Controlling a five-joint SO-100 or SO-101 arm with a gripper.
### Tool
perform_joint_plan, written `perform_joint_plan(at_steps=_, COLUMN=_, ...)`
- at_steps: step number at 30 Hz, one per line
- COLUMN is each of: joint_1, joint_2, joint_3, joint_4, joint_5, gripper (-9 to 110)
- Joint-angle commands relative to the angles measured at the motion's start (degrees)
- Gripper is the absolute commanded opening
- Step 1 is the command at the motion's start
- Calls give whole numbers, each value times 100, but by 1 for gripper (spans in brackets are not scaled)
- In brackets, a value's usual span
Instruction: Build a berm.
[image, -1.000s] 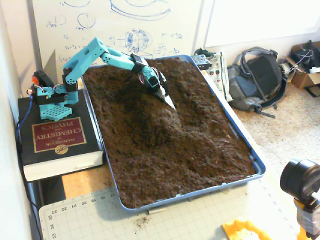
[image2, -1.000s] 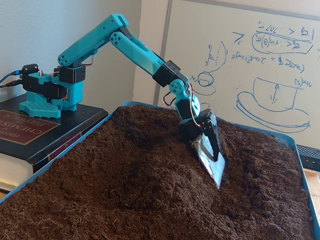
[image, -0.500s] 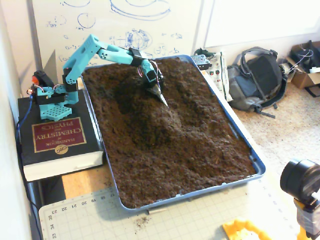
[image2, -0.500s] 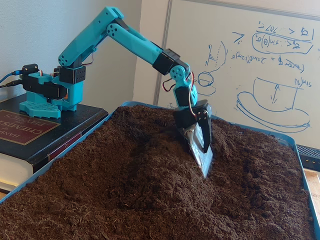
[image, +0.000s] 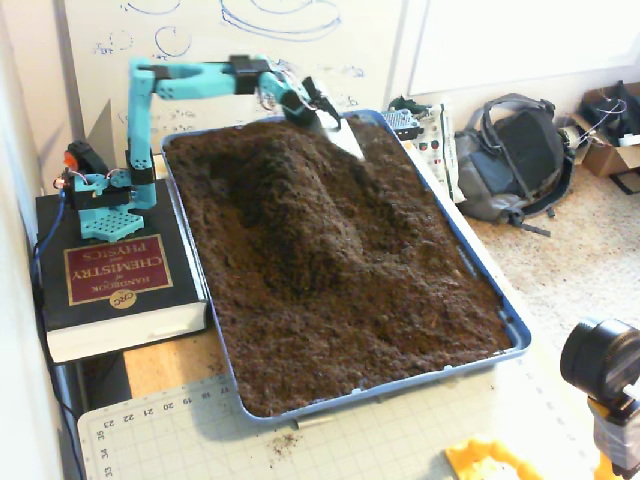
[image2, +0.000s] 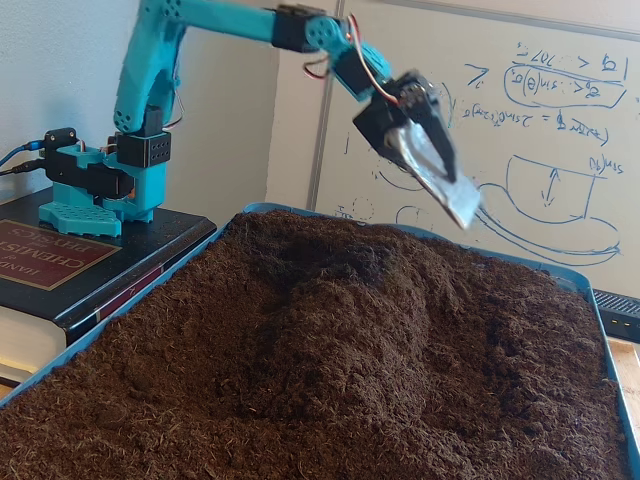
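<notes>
So the gripper (image: 338, 135) in the high fixed view is up in the air now, clear of the dirt. Half a second ago its tip was dug into the soil right at the top end of the mound, and now the teal arm (image: 190, 80) is stretched out nearly flat with the upright link standing straight. It carries a flat silvery blade (image: 345, 140) like a little shovel, and it's a bit motion-blurred. Can't honestly tell how the jaws sit around it, whether clamped or loose. The berm (image: 300, 215) is below and toward the camera from the gripper, a long ridge running down the middle of the blue tray (image: 515, 330), and its far end looks taller and more piled up than before. The arm's base sits on a chemistry handbook (image: 115, 275), off to the left of the gripper in this view. There's a backpack (image: 510, 160) on the floor to the right.

The low side view tells the same story. The gripper (image2: 455, 195) hangs well above the soil in front of the whiteboard (image2: 540, 130), where a moment ago the blade (image2: 440, 180) was stuck in the dirt. It points down and to the right, blurry again, and the jaw state stays unreadable. The berm (image2: 340, 300) rises directly under and to the left of the gripper, with its crest running toward the camera. The handbook (image2: 60, 265) sits far left.
</notes>
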Motion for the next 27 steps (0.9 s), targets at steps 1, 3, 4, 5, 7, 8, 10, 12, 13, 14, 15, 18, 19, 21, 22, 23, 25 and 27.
perform_joint_plan(at_steps=1, joint_1=79, joint_2=1564, joint_3=571, joint_4=448, joint_5=-9, gripper=0)
perform_joint_plan(at_steps=3, joint_1=79, joint_2=2039, joint_3=1116, joint_4=826, joint_5=-18, gripper=0)
perform_joint_plan(at_steps=4, joint_1=88, joint_2=2268, joint_3=1389, joint_4=1020, joint_5=-18, gripper=0)
perform_joint_plan(at_steps=5, joint_1=97, joint_2=2487, joint_3=1635, joint_4=1213, joint_5=-18, gripper=0)
perform_joint_plan(at_steps=7, joint_1=105, joint_2=2900, joint_3=2092, joint_4=1600, joint_5=-26, gripper=0)
perform_joint_plan(at_steps=8, joint_1=105, joint_2=3094, joint_3=2294, joint_4=1775, joint_5=-26, gripper=0)
perform_joint_plan(at_steps=10, joint_1=105, joint_2=3480, joint_3=2672, joint_4=2127, joint_5=-26, gripper=0)
perform_joint_plan(at_steps=12, joint_1=105, joint_2=3850, joint_3=3023, joint_4=2452, joint_5=-26, gripper=0)
perform_joint_plan(at_steps=13, joint_1=105, joint_2=4025, joint_3=3199, joint_4=2619, joint_5=-26, gripper=0)
perform_joint_plan(at_steps=14, joint_1=105, joint_2=4219, joint_3=3384, joint_4=2786, joint_5=-26, gripper=0)
perform_joint_plan(at_steps=15, joint_1=105, joint_2=4403, joint_3=3586, joint_4=2927, joint_5=-35, gripper=0)
perform_joint_plan(at_steps=18, joint_1=105, joint_2=4975, joint_3=4219, joint_4=3287, joint_5=-35, gripper=0)
perform_joint_plan(at_steps=19, joint_1=105, joint_2=5177, joint_3=4456, joint_4=3331, joint_5=-35, gripper=0)
perform_joint_plan(at_steps=21, joint_1=105, joint_2=5590, joint_3=4931, joint_4=3375, joint_5=-44, gripper=0)
perform_joint_plan(at_steps=22, joint_1=105, joint_2=5810, joint_3=5168, joint_4=3366, joint_5=-44, gripper=0)
perform_joint_plan(at_steps=23, joint_1=105, joint_2=6047, joint_3=5396, joint_4=3366, joint_5=-44, gripper=0)
perform_joint_plan(at_steps=25, joint_1=105, joint_2=6513, joint_3=5836, joint_4=3366, joint_5=-44, gripper=0)
perform_joint_plan(at_steps=27, joint_1=105, joint_2=6996, joint_3=6258, joint_4=3393, joint_5=-44, gripper=0)
